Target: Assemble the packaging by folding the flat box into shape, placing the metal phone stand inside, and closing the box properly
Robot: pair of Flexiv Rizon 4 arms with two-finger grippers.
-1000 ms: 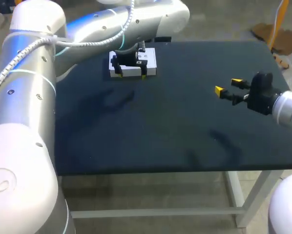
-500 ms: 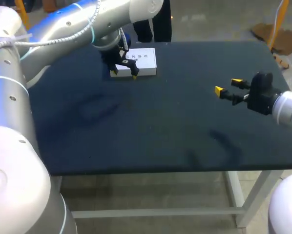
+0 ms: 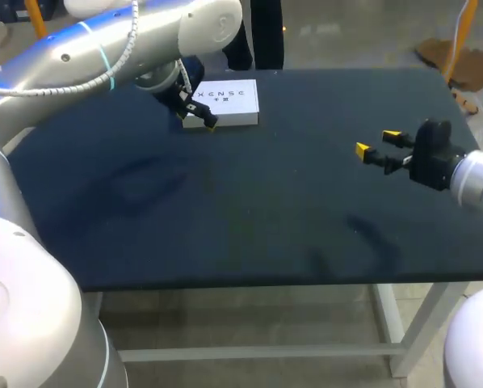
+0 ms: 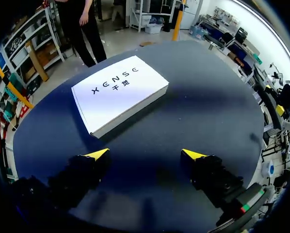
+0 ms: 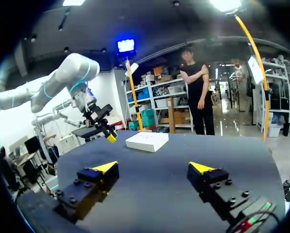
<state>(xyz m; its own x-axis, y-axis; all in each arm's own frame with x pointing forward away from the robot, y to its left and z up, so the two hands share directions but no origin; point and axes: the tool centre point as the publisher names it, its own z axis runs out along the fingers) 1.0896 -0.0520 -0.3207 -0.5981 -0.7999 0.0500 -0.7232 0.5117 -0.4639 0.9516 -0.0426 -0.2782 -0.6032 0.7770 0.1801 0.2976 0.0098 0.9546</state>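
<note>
At the frame's upper middle, the flat white cardboard box (image 3: pixel 225 101) lies shut, seemingly finished; left gripper (image 3: pixel 201 115) beside it and right gripper (image 3: pixel 376 141) both gape empty.

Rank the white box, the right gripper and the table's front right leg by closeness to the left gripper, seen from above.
From the left gripper:
1. White box, just beside it, far side.
2. Right gripper, well across on the right side.
3. Table leg, under the near right corner.
</note>
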